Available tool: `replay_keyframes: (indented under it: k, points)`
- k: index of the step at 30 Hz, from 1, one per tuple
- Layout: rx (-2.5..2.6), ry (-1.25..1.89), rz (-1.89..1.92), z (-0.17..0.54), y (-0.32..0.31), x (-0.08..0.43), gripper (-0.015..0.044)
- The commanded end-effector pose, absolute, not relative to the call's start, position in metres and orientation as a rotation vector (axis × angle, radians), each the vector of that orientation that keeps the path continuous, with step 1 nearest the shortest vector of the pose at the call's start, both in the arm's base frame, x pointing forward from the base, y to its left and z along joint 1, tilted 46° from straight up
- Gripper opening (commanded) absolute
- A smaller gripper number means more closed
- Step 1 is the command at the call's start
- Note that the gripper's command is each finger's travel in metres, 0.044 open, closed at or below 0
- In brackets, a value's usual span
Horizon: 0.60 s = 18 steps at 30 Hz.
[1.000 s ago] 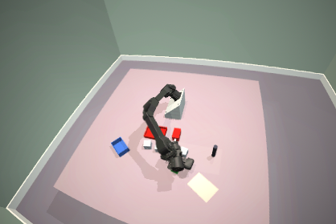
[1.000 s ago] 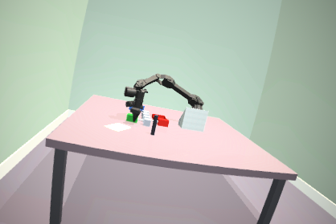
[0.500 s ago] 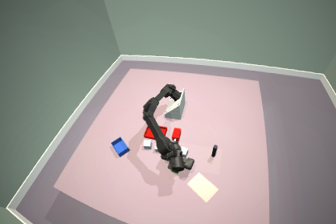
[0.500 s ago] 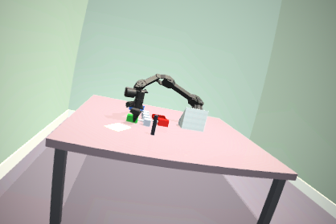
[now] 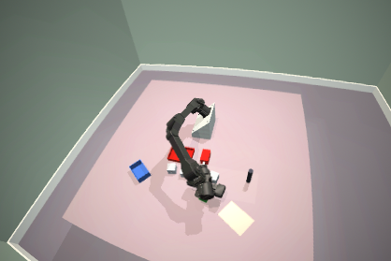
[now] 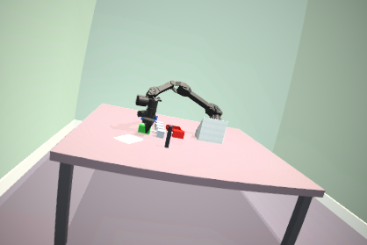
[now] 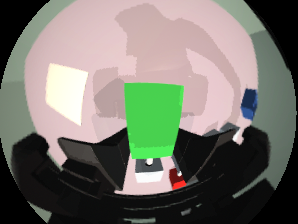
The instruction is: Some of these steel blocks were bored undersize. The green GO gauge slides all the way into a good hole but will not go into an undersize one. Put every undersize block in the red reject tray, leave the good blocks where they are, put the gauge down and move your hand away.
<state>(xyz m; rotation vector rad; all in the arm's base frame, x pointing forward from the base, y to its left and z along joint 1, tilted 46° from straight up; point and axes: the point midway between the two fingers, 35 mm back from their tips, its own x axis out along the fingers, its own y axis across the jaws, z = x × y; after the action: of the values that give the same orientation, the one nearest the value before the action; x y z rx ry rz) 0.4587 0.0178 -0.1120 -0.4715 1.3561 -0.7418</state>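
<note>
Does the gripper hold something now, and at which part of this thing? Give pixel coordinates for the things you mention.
Yes: the gripper (image 5: 204, 198) (image 6: 147, 131) (image 7: 149, 125) holds the green gauge (image 6: 142, 128) (image 7: 154, 117) by its block-shaped green body, gripped from two opposite sides.

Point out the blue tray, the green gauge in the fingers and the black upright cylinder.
Blue tray (image 5: 139, 171) (image 7: 248, 103): top and wrist views, on its inside floor and its side.
Green gauge (image 6: 142, 128) (image 7: 154, 117): exterior and wrist views, on its broad face.
Black upright cylinder (image 5: 250, 176) (image 6: 169, 137): top and exterior views, mid-side.
</note>
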Motion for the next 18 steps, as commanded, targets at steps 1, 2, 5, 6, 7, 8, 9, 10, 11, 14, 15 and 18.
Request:
replay_keyframes:
  k: [1, 2, 5, 6, 7, 8, 9, 10, 11, 14, 15, 18]
  points:
    - [-0.475, 1.349, -0.738, -0.1101, 0.02, 0.461, 0.0]
    - [-0.475, 1.349, -0.738, -0.1105, 0.02, 0.4609, 0.0]
    - [-0.475, 1.349, -0.738, -0.1122, 0.0198, 0.4602, 0.0]
    - [-0.475, 1.349, -0.738, -0.1126, 0.0198, 0.46, 0.0]
    - [-0.475, 1.349, -0.738, -0.113, 0.0197, 0.4598, 0.0]
    - [-0.475, 1.349, -0.738, -0.1133, 0.0197, 0.4596, 0.0]
    - [-0.475, 1.349, -0.738, -0.1134, 0.0196, 0.4595, 0.0]
    - [-0.475, 1.348, -0.738, -0.1134, 0.0196, 0.4593, 0.0]
    - [-0.475, 1.349, -0.738, -0.1135, 0.0195, 0.459, 0.0]
    - [-0.475, 1.349, -0.738, -0.1133, 0.0193, 0.4583, 0.0]
    - [-0.475, 1.349, -0.738, -0.113, 0.0193, 0.4581, 0.0]
    - [-0.475, 1.349, -0.738, -0.1122, 0.0193, 0.4584, 0.0]
